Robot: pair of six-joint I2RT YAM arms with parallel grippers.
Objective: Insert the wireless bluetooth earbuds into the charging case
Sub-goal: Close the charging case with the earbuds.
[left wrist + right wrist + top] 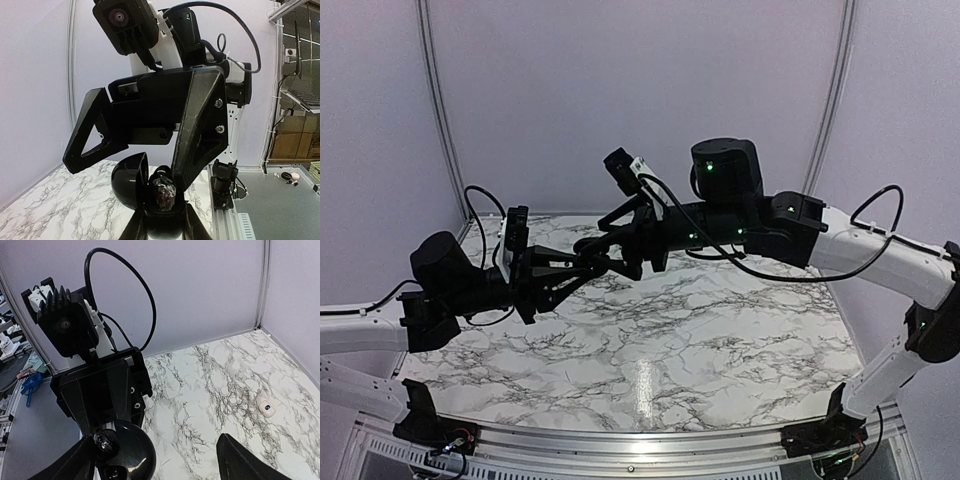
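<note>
Pinching open black clamshell (130, 182), left pincer (162, 220) faces spread right pincer (155, 460), white rounded piece (265, 408) beyond

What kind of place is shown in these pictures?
Probably a robotics laboratory test cell: a white marble-patterned tabletop, plain white enclosure walls with metal frame posts, and a cluttered shelf beyond.

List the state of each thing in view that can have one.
left gripper: shut on the black case, in the air.
right gripper: open, holding nothing.
black case: lid open.
earbud: inside the open case.
small white piece: lying on the table, apart from both grippers.
</note>
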